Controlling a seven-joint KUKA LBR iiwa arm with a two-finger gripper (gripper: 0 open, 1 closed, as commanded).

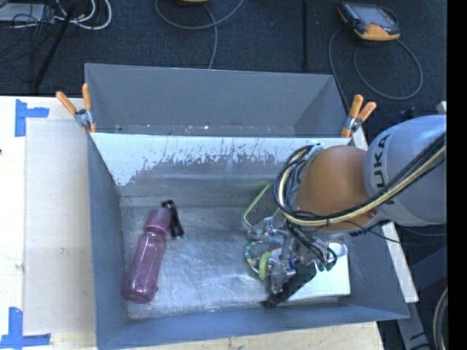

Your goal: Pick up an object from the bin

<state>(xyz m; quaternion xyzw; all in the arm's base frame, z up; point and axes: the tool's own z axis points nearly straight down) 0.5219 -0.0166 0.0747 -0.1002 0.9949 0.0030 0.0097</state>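
Slab (332, 284), white, flat, front-right corner.

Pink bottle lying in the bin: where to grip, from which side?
Mid-body of the pink bottle, from straight above, closing across its width. It lies on its side, body even there. Floor toward the bin's middle is bare; the bin wall on its other side is close, maybe tight there. Skip the narrow black cap.

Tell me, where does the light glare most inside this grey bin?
Camera view: glare whitens the scratched back wall of the bin; the pink bottle on the left of the floor has a soft sheen; under the pincer it is darker.
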